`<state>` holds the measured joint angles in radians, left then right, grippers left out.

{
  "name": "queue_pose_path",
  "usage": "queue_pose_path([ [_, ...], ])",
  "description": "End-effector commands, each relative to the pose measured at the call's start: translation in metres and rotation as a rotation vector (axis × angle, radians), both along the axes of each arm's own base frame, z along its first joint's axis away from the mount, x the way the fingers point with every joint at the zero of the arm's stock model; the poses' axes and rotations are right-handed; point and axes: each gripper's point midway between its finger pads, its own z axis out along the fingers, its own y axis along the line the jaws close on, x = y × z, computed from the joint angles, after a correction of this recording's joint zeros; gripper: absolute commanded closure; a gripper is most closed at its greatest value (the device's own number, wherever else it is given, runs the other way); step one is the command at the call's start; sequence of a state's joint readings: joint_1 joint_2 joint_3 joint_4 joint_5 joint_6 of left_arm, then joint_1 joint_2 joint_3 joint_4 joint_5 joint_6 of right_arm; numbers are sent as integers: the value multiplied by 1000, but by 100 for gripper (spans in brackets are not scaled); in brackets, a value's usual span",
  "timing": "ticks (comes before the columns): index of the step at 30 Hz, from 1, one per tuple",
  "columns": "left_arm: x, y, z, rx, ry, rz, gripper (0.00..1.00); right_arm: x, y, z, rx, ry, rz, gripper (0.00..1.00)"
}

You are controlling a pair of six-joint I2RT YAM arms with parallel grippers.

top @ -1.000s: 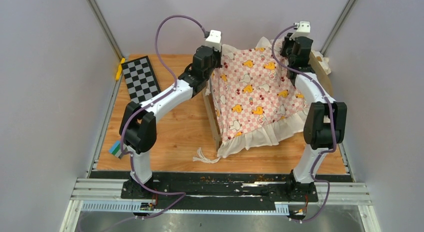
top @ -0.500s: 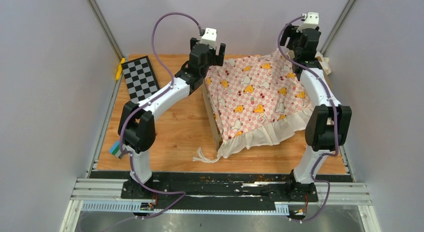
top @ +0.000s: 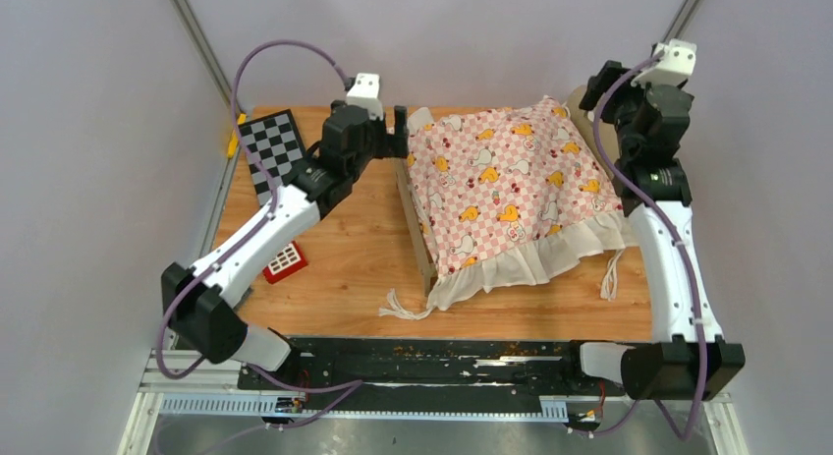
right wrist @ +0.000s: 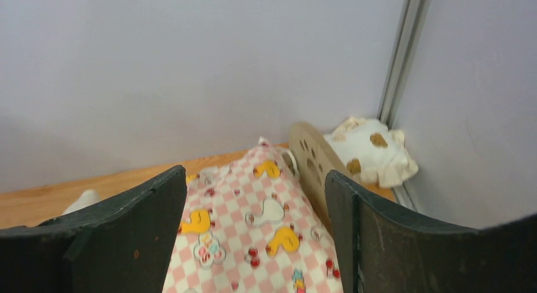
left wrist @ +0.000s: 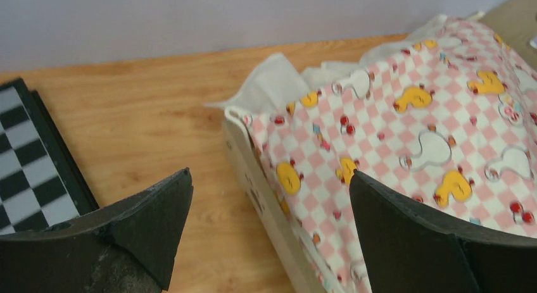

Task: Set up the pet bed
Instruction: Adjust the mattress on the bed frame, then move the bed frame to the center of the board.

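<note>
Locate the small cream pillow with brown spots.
In the right wrist view, the pillow sits in the far right corner, beyond the pet bed's headboard, by the metal wall post.

cushion [top: 506, 185]: pink-white check, yellow ducks, red cherries; white ruffle
pet bed [top: 416, 229]: pale wood
pillow [right wrist: 370, 155]: cream, brown spots
board [top: 272, 150], left of cushion: black-white check
block [top: 285, 261], left of cushion: red, white squares
table [top: 344, 268]: orange-brown grain

The right gripper [right wrist: 254, 174] is hanging with both dark fingers [right wrist: 126, 242] spread wide, nothing sitting between them. Below the gap, a pink checkered cushion [right wrist: 253, 242] with yellow ducks is lying. Of the pet bed [right wrist: 315, 157], only the rounded wooden headboard is showing, standing upright along the cushion's right edge. Behind it, a cream brown-spotted pillow [right wrist: 370, 155] is resting in the corner against the wall [right wrist: 456, 116]. At left, bare wooden table [right wrist: 38, 201] is showing.
</note>
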<state>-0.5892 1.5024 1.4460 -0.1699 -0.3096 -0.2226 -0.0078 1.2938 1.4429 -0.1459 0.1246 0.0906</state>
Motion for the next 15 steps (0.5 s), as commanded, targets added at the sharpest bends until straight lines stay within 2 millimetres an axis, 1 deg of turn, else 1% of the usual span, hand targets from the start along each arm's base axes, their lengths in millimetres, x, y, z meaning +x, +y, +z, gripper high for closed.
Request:
queue_pose_path([
  [1,-51,-4,-49,-140,182,-76,0,-36,9,-62,106,192,14,21],
  [5,-91,-24,-84,-225,295,-171,1,-67,22,-88,171,279,65,24],
  [6,-101,-30,-89,-225,306,-184,1,-74,25,-93,181,296,75,24],
  [9,-122,-41,-99,-208,309,-154,4,-92,28,-106,193,316,90,25],
  [12,-133,-49,-116,-236,352,-128,8,-106,27,-113,189,325,86,24],
  [15,-139,-44,-134,-223,395,-75,18,-118,26,-118,178,345,78,25],
])
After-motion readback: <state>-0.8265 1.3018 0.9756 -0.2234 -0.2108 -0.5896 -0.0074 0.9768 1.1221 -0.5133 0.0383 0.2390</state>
